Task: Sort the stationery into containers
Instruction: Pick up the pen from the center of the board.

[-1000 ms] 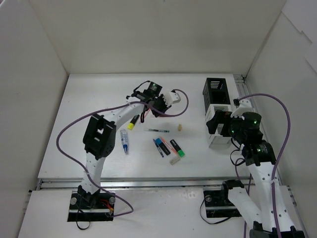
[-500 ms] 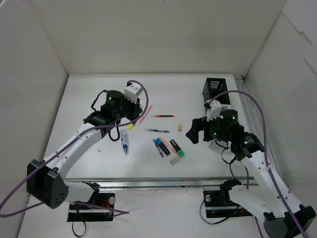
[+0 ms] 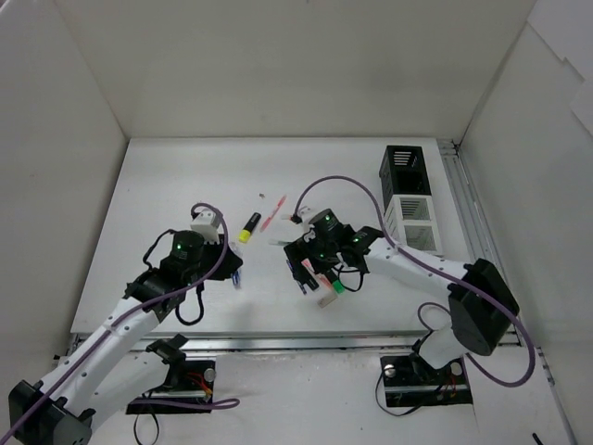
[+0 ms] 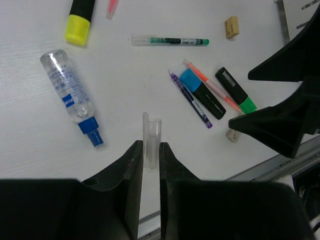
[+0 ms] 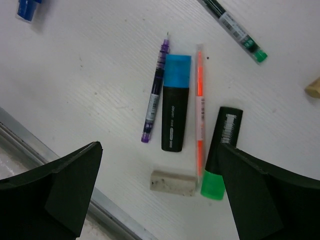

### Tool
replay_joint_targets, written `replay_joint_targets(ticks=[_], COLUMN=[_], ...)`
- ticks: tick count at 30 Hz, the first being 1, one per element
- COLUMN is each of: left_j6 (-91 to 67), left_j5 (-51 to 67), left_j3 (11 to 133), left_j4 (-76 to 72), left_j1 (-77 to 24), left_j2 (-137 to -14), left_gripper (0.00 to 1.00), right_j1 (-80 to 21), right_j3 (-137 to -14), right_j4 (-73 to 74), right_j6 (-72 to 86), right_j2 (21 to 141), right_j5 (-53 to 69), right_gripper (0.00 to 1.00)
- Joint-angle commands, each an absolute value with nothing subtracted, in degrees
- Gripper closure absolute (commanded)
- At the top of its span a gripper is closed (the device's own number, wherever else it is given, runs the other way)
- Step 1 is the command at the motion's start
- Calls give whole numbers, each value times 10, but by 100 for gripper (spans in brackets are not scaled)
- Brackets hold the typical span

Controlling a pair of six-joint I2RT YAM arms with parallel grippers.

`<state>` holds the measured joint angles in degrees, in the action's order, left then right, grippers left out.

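My left gripper [image 4: 151, 150] is shut on a thin clear plastic pen piece [image 4: 152, 131], held above the table near the white-blue tube [image 4: 71, 98]. My right gripper [image 5: 159, 147] is open wide above a cluster: a purple pen [image 5: 156, 95], a blue highlighter [image 5: 175, 102], an orange pen [image 5: 200, 105], a green highlighter [image 5: 222, 150] and a beige eraser [image 5: 172, 182]. A yellow highlighter [image 3: 248, 227] and a red pen [image 3: 273, 215] lie farther back. The black box [image 3: 405, 171] and the white box [image 3: 414, 224] stand at the right.
A green-tipped pen [image 4: 170, 40] and a second small beige eraser [image 4: 231, 26] lie beyond the cluster. The table's metal front edge [image 5: 60, 165] runs close under the right gripper. White walls enclose the table on three sides.
The left arm has swung from the far middle back toward the near left. The right arm has moved left from the boxes to above the pen cluster.
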<state>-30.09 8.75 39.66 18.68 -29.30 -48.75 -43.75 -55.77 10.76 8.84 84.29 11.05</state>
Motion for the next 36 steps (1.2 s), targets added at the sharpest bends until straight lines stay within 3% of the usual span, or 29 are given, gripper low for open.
replay_joint_targets(ticks=[1,6,12,16,19,28,36], left_j6=[-360,-360,-356,-353,-351,-352,-348], left_j5=[64,68,50,50,42,33,35], left_j3=[385,365,364,361,361,353,355], left_j4=[198,206,222,226,237,250,247], left_j1=[-297,-297,-297,-297,-297,-297,-297], left_j2=[-451,-425,-421,-415,-402,-386,-391], left_gripper=[100,100,100,100,100,100,100], right_j1=[-468,-512,-525,-529,-529,-531,-534], right_j3=[-594,-592,-597,-596,-597,-599,-595], right_j4=[20,-27,-32,-32,-32,-33,-33], right_j6=[115,141,154,158,162,167,150], right_j2=[879,919,951,972,985,1005,1022], right_j5=[69,15,23,9,2,-21,-22], right_gripper=[3,5,14,21,33,45,64])
